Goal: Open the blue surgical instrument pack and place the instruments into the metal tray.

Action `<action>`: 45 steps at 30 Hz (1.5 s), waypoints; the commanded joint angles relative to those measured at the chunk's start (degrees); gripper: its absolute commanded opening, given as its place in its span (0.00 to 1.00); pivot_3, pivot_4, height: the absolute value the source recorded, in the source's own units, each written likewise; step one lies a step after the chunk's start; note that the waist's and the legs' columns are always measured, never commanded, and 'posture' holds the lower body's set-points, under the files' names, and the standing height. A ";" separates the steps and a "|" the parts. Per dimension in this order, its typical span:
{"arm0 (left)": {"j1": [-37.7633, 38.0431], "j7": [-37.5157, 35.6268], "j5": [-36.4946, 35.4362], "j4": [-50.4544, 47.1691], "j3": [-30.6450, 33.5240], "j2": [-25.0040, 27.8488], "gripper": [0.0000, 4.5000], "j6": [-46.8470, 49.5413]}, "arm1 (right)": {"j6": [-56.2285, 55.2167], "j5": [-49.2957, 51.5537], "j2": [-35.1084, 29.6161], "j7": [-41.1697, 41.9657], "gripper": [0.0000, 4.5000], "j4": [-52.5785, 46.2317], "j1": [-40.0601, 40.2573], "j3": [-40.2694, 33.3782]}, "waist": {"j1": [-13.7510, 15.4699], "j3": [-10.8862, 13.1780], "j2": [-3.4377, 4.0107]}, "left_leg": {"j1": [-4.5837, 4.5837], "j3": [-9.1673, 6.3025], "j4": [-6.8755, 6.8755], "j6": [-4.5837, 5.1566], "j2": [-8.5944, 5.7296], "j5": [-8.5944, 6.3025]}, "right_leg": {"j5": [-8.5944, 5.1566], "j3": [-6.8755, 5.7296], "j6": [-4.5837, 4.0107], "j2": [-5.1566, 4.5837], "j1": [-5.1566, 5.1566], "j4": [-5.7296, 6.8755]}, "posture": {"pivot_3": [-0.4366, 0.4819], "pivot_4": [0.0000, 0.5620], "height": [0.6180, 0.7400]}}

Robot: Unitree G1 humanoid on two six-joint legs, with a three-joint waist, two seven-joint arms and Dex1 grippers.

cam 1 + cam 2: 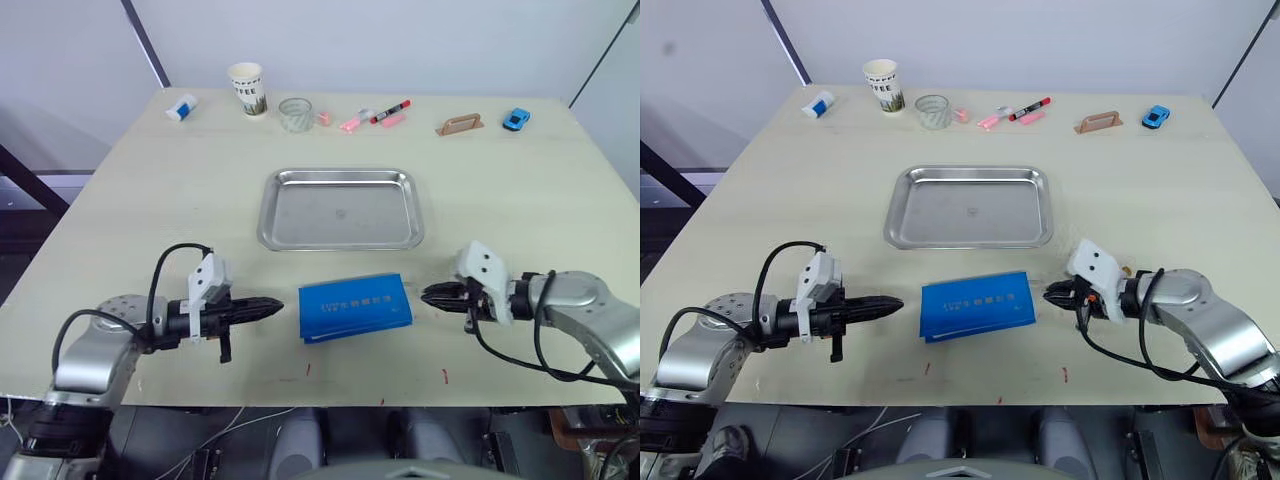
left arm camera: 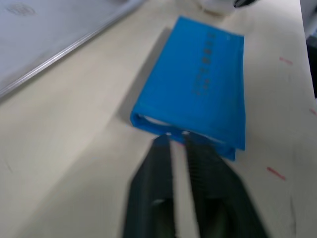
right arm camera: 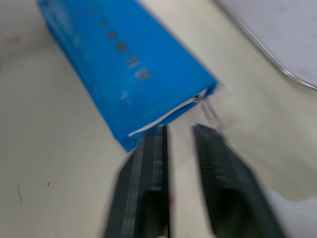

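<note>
The blue surgical instrument pack (image 1: 355, 306) lies folded shut on the table, print up, just in front of the metal tray (image 1: 340, 173). Nothing lies in the tray. The instruments are hidden. My left gripper (image 1: 278, 303) rests low on the table, a short gap from the pack's left end, its fingers (image 2: 161, 148) nearly together and holding nothing. From the other side, my right gripper (image 1: 426, 295) points at the pack's right end. Its fingers (image 3: 154, 144) are slightly parted and close to the pack's open edge (image 3: 168, 111), where a white lining shows.
Along the far edge stand a paper cup (image 1: 247, 88), a small glass (image 1: 295, 114), pink and red markers (image 1: 375, 117), a tan block (image 1: 460, 125), a blue toy car (image 1: 516, 119) and a white-blue bottle (image 1: 181, 108). The table's front edge is close behind both grippers.
</note>
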 commanded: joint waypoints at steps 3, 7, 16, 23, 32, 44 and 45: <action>-2.56 -0.57 2.14 1.26 -2.46 -0.33 0.00 -1.61 | 3.96 -4.79 0.07 -0.11 0.01 -1.20 -5.11 4.39 | 0.07 0.00 0.00 | -0.05 0.01 0.03 -0.09 0.00 0.05 | -0.02 -0.02 -0.04 0.00 -0.02 0.01 | 0.48 0.27 1.00; -3.63 -0.13 3.09 1.90 -3.75 -1.10 0.00 -1.86 | 6.65 -7.17 -0.83 0.45 0.01 -2.21 -7.20 6.74 | 0.05 0.00 0.00 | -0.11 0.02 0.03 -0.17 0.00 0.10 | -0.01 -0.03 -0.03 -0.01 -0.07 0.00 | 0.48 0.27 1.00; -4.53 0.30 3.86 1.83 -5.01 -2.56 0.00 -2.01 | 7.82 -11.20 1.51 0.56 0.01 0.49 -10.00 10.55 | 0.01 -0.02 -0.03 | -0.66 -0.01 0.19 -0.23 0.00 0.15 | 0.05 -0.06 0.08 0.01 -0.57 0.16 | 0.48 0.27 1.00; -5.72 1.35 5.22 1.85 -6.55 -4.81 0.00 -2.25 | 6.33 -12.41 5.70 2.15 0.01 3.77 -11.41 13.08 | 0.03 -0.05 -0.07 | -0.68 -0.01 0.23 -0.24 0.00 0.15 | 0.06 -0.06 0.09 0.01 -0.56 0.17 | 0.48 0.27 1.00; -6.35 1.65 5.04 0.67 -7.51 -6.41 0.00 -1.68 | 4.67 -12.54 6.50 4.62 0.01 3.32 -9.26 11.51 | -0.01 -0.06 -0.09 | -0.68 -0.01 0.23 -0.24 0.01 0.16 | 0.06 -0.07 0.10 0.03 -0.57 0.18 | 0.48 0.27 1.00; -8.65 0.29 7.44 2.49 -11.46 -9.45 0.00 -3.71 | 6.01 -11.72 2.37 5.80 0.01 -2.09 -2.50 7.93 | 0.26 -0.08 -0.10 | -0.72 -0.06 0.32 -0.24 -0.01 0.16 | 0.06 -0.09 0.11 0.01 -0.53 0.18 | 0.48 0.27 1.00; -8.95 0.05 7.46 2.52 -11.81 -9.68 0.00 -3.67 | 6.38 -11.62 1.83 5.73 0.01 -2.66 -1.78 7.43 | 0.31 -0.08 -0.10 | -0.72 -0.06 0.33 -0.24 -0.01 0.16 | 0.06 -0.10 0.11 0.01 -0.52 0.18 | 0.48 0.27 1.00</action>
